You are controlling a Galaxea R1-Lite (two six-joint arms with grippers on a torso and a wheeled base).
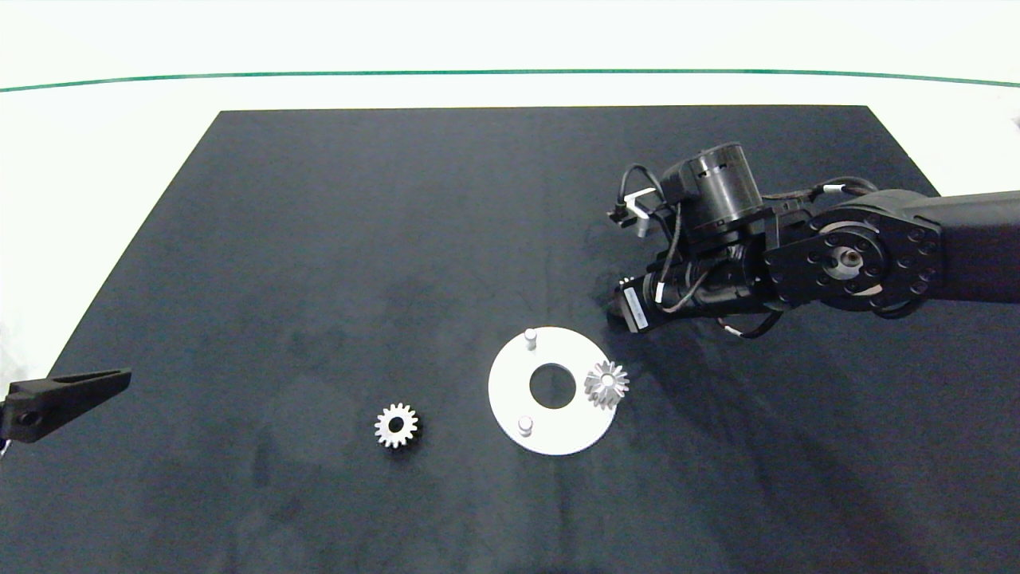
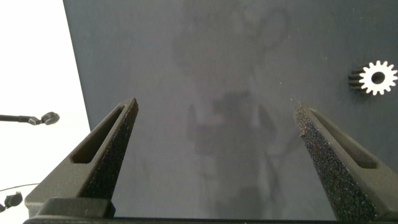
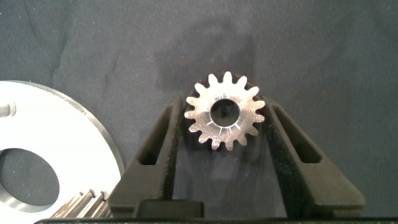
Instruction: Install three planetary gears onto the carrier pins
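A white disc [image 1: 510, 402] lies mid-table with two bare carrier pins [image 1: 531, 339] [image 1: 525, 426]. One planetary gear [image 1: 607, 384] sits at the disc's right edge, over where a third pin would stand. A second gear [image 1: 396, 425] lies flat on the mat, left of the disc. The third gear [image 3: 225, 118] sits between the fingers of my right gripper [image 3: 225, 112], which is shut on it, just beyond the disc [image 3: 68, 143]. In the head view the right arm's wrist [image 1: 701, 271] hides that gripper and gear. My left gripper [image 2: 214, 109] is open and parked at the table's left edge [image 1: 80, 387].
A black mat [image 1: 319, 239] covers the table, with white table surface around it and a green line [image 1: 510, 72] at the far side. The loose gear [image 2: 377, 78] also shows in the left wrist view, off to the side of the open fingers.
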